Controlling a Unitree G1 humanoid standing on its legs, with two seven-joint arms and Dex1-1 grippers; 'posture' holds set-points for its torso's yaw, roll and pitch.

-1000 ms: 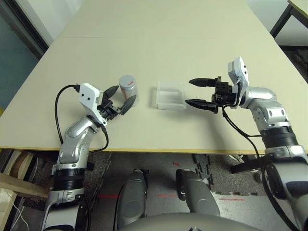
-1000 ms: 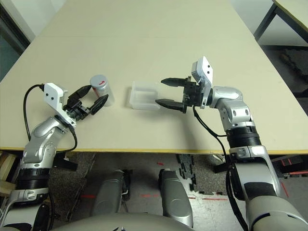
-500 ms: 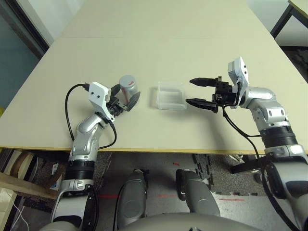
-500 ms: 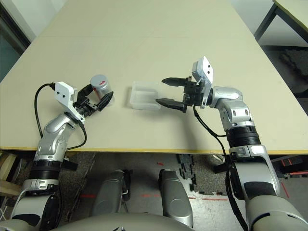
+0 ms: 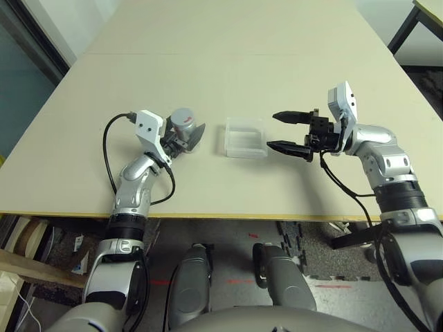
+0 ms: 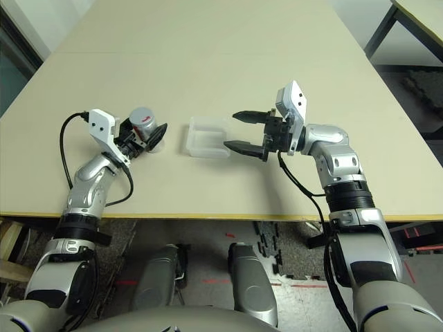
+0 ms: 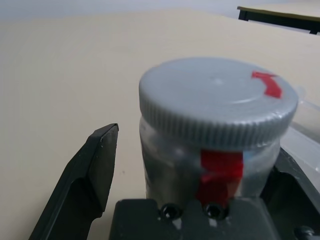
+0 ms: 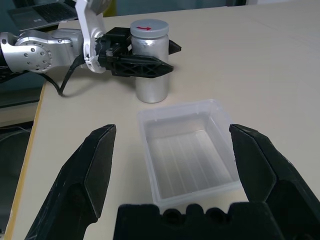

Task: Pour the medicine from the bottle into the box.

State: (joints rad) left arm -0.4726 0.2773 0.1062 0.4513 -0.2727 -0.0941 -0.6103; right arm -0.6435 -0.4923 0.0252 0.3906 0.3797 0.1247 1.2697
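Since a second ago my left gripper (image 5: 184,137) has advanced, spread fingers now flanking the bottle (image 5: 183,123) (contact unclear, far finger hidden). Right gripper (image 5: 283,132) gapes wide, empty, just beside the box (image 5: 245,137).

The bottle (image 5: 184,126) stands upright on the table, left of the frame's centre in the head views; a small silver-grey cylinder, its round grey ribbed cap on and bearing a red mark, another red mark on its side; the box (image 5: 245,137), shallow, clear whitish plastic, open-topped, sits near centre, apart from the bottle.
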